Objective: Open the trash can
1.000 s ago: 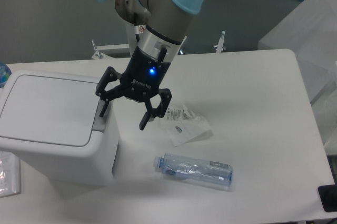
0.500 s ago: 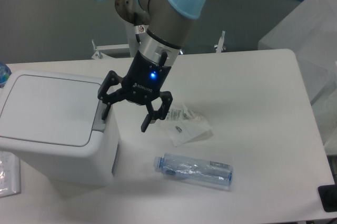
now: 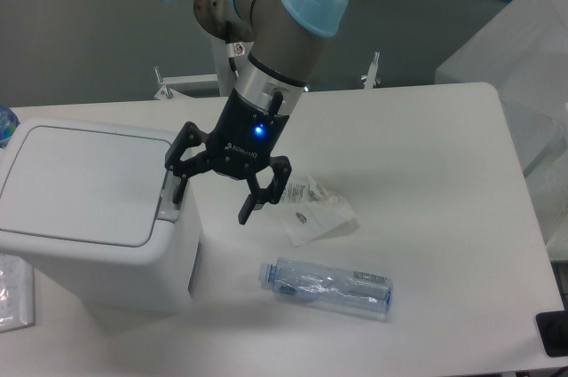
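At the left of the worktop (image 3: 426, 129) the trash can (image 3: 89, 217) is seen, a boxy white bin with rounded corners whose flat lid is shut, so nothing inside is shown; a grey tab (image 3: 170, 202) is set at its right edge. Just above that tab the hand (image 3: 211, 195) is held with its fingers spread wide and nothing between them. Further right, a clear packet (image 3: 312, 208) and a clear plastic bottle (image 3: 327, 286) are laid flat on the worktop.
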You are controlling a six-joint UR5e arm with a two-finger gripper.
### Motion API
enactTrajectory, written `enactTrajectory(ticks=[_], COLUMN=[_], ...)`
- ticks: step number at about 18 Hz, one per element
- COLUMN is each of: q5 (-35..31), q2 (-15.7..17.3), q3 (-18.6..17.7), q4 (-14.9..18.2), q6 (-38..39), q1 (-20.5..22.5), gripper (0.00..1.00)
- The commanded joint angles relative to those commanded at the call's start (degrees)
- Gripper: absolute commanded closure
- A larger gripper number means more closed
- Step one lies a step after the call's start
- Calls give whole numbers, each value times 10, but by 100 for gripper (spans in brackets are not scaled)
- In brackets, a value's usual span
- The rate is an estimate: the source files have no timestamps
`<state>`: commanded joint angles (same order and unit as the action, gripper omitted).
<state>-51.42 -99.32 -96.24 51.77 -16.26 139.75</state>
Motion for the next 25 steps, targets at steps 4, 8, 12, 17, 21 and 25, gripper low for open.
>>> enactTrajectory(ticks=[4,8,12,17,21,25], q5=[0,0,1,1,0,-2], q2=[0,1,2,5,1,-6], q3=[1,3,11,12,8,-10], q4=[0,0,-2,-9,-11,-10], q6=[0,0,-1,-9,-74,-197], q1=[0,0,8,67,128,198], gripper=[0,0,0,0,0,0])
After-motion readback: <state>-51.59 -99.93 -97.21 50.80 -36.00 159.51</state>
